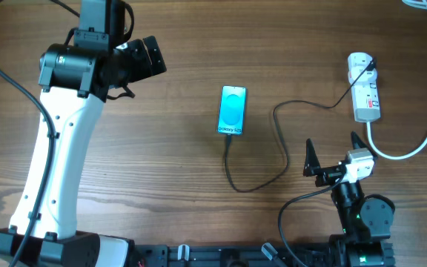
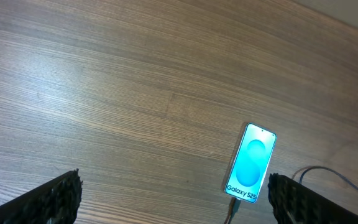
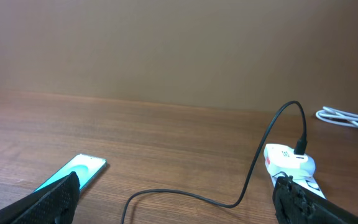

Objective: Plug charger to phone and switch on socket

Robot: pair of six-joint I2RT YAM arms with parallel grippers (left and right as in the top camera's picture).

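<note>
The phone lies mid-table with its turquoise screen lit; it also shows in the left wrist view and the right wrist view. The thin black charger cable runs from the phone's bottom edge, where its tip touches, in a loop to a black plug seated in the white socket. The socket shows a red mark on its end. My left gripper is open and empty, up and left of the phone. My right gripper is open and empty, below the socket.
A thick white cord curves from the socket along the right side to the top right corner; it also shows in the right wrist view. The table is bare wood. The arm bases stand at the front edge.
</note>
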